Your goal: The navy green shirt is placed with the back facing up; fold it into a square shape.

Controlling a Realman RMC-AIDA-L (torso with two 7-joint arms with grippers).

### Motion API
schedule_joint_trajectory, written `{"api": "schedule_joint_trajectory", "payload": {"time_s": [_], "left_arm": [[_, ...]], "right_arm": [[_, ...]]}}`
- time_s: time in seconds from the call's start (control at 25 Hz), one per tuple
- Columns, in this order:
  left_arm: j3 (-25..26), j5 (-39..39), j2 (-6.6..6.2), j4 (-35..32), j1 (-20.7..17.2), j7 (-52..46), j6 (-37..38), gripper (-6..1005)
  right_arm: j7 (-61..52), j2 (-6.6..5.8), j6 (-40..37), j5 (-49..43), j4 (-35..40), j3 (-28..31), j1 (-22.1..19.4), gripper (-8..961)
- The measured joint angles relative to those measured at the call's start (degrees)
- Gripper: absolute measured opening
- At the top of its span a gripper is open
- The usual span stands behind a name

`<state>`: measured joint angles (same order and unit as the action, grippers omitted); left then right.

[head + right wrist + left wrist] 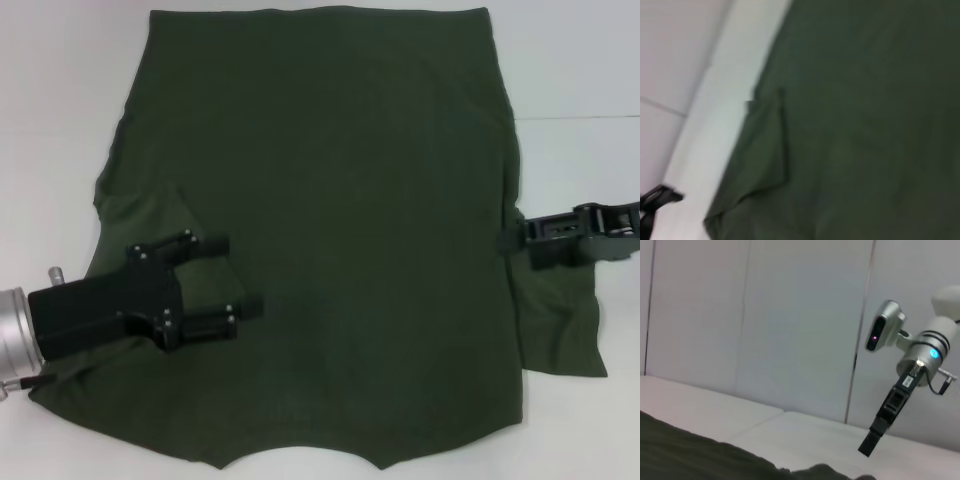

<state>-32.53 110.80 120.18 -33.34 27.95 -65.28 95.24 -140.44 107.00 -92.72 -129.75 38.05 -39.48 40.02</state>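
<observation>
The navy green shirt (pixel 330 230) lies spread flat on the white table (pixel 60 100), its plain side up, hem at the far end and collar notch at the near edge. My left gripper (pixel 240 275) hovers open over the shirt's near left part, beside the left sleeve, with nothing between its fingers. My right gripper (pixel 512 238) sits at the shirt's right edge, just above the right sleeve (pixel 560 320). The left wrist view shows the shirt (pixel 685 455) low in the picture and the right gripper (pixel 869 444) farther off. Shirt fabric (pixel 860 120) fills most of the right wrist view.
Bare white table (pixel 580 60) borders the shirt on the left, right and far sides. A pale panelled wall (pixel 765 320) stands behind the table in the left wrist view.
</observation>
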Motion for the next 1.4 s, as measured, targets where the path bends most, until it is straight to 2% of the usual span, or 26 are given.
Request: {"api": "schedule_joint_trajectory", "payload": {"time_s": [0.16, 0.4, 0.68, 1.4], "left_arm": [[-0.06, 0.69, 0.1, 0.27, -0.06, 2.0, -0.49, 891], [-0.09, 1.47, 0.13, 0.14, 0.31, 2.3, -1.07, 892], [-1.67, 2.05, 0.07, 0.25, 1.17, 1.9, -3.19, 892], [-2.01, 2.05, 0.68, 0.3, 1.57, 1.82, -4.38, 892]], "right_arm": [[-5.28, -0.37, 0.01, -4.79, 0.43, 1.95, -0.97, 886], [-6.68, -0.89, 3.39, -10.42, -0.03, 5.4, -2.55, 885], [-6.71, -1.29, 5.83, -11.88, -0.7, 5.98, -4.05, 884], [-2.66, -1.45, 11.62, -11.88, -6.91, 6.07, -3.44, 881]]}}
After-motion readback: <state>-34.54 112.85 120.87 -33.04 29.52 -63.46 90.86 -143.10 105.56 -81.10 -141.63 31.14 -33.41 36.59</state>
